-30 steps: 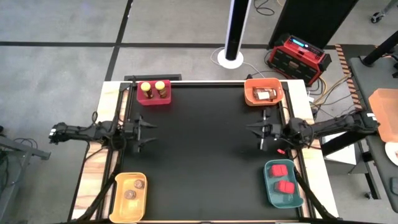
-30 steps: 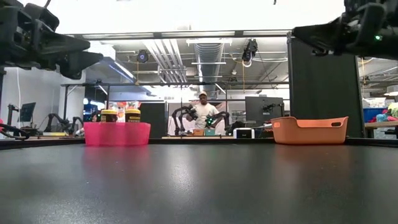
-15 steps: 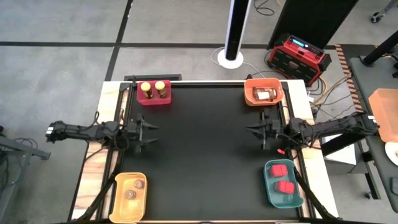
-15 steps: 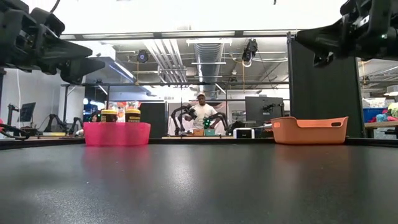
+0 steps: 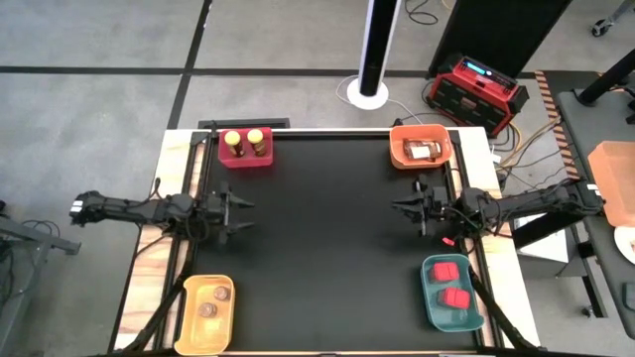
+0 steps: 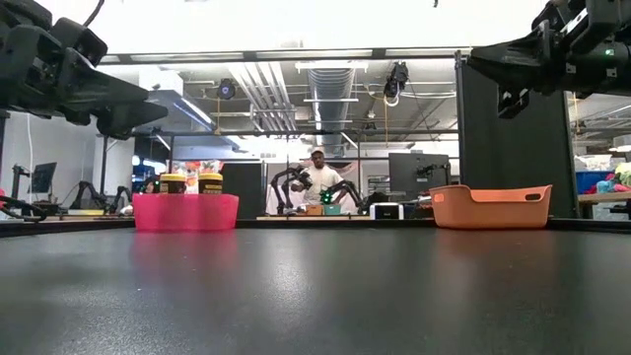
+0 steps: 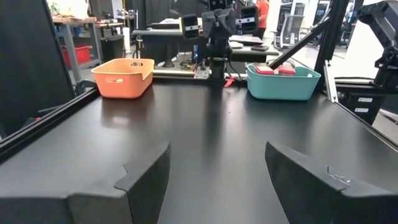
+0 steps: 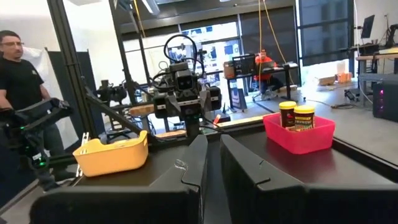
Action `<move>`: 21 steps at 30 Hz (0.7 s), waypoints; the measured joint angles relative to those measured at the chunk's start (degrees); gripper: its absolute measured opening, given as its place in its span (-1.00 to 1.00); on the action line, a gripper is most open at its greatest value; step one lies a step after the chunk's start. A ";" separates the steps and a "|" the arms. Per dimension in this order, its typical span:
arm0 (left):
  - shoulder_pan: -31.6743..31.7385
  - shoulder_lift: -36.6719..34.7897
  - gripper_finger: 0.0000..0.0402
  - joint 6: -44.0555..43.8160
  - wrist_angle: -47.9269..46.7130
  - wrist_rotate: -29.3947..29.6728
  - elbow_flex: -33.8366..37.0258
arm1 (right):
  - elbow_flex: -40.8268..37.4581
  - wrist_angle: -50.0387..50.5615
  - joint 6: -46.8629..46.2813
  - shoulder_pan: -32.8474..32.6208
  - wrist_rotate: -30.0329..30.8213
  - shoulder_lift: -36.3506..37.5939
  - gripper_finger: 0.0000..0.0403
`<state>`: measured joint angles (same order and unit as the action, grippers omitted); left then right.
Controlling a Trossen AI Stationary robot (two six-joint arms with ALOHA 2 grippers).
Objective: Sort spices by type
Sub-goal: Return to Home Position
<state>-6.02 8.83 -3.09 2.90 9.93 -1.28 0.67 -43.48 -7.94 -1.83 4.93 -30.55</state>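
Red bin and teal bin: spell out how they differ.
The red bin sits on the left arm's side, the teal bin on the right arm's. The red bin holds two yellow-lidded jars standing upright; the teal bin holds two red containers. In the high view the teal bin looks larger than the red one. Both hold a matching pair.

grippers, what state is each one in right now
left gripper: open, holding nothing
right gripper: closed, holding nothing
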 joint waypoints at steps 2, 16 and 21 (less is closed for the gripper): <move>0.00 0.40 0.23 0.00 0.00 0.00 0.00 | 0.00 0.01 0.00 0.00 0.02 0.00 -0.83; 0.00 2.64 0.23 0.00 0.04 0.00 -0.09 | -0.04 0.01 0.00 0.00 0.02 -0.04 -0.83; 0.00 3.06 0.23 0.00 0.02 0.00 -0.09 | -0.04 0.00 0.00 0.00 0.02 -0.04 -0.83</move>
<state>-6.02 11.90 -3.09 2.92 9.93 -1.37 0.62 -43.48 -7.94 -1.83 4.95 -30.59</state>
